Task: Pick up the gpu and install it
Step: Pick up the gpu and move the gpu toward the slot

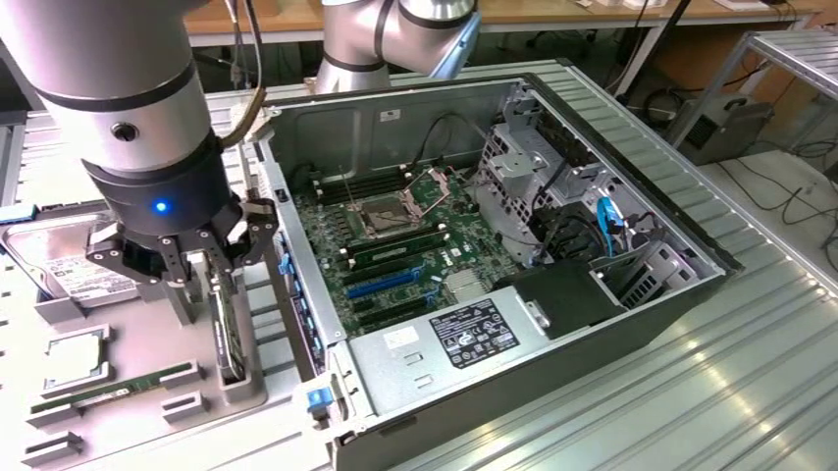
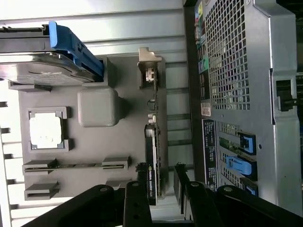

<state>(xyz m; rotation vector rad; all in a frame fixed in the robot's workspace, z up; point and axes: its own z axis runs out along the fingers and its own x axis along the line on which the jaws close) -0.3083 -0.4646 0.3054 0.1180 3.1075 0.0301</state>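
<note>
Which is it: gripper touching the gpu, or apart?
Cannot tell. In the wrist view the gripper straddles the gpu, which stands on edge in its gray holder. One finger shows a gap; the other overlaps the card's edge.

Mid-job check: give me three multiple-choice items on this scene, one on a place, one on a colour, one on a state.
1. Where is the gpu?
A) on edge in the grey holder tray
B) flat on the floor
C) in a person's hand

2. The hard drive's carrier handle is:
A) red
B) blue
C) yellow

3. The claw is:
A) shut and empty
B) shut on a screwdriver
C) open, astride the gpu

Answers: 1 A, the card stands upright in a tray slot; 2 B, blue plastic runs along the drive; 3 C, one finger sits on each side with a gap showing.
</note>
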